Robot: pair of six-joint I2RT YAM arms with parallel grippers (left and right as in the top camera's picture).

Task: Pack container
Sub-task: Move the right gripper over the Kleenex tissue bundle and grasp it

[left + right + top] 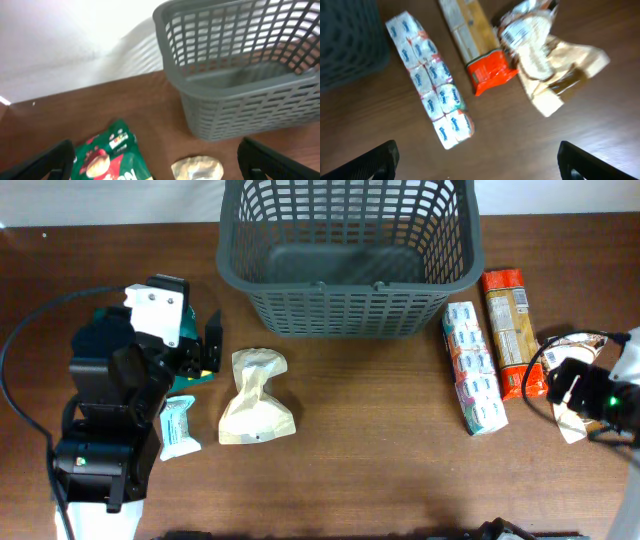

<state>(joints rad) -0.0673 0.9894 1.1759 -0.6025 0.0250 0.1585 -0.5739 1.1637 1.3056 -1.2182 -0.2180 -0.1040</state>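
The container [350, 260] is a large dark grey lattice basket at the back centre, with nothing visible inside; the left wrist view shows its near corner [240, 75]. My left gripper [210, 345] hovers open at the left, above a green snack packet [112, 157] and beside a crumpled tan bag [257, 398], which also shows as a tan bag [197, 169] at the bottom of the left wrist view. My right gripper [556, 380] hangs open at the far right, over a brown and white bread bag. Neither gripper holds anything.
A small tissue pack [180, 427] lies by the left arm. Right of the basket lie the tissue multipack [474, 366] and an orange cracker packet [512, 330]. A brown and white bread bag [545, 55] sits under the right arm. The basket's corner [345, 40] shows top left.
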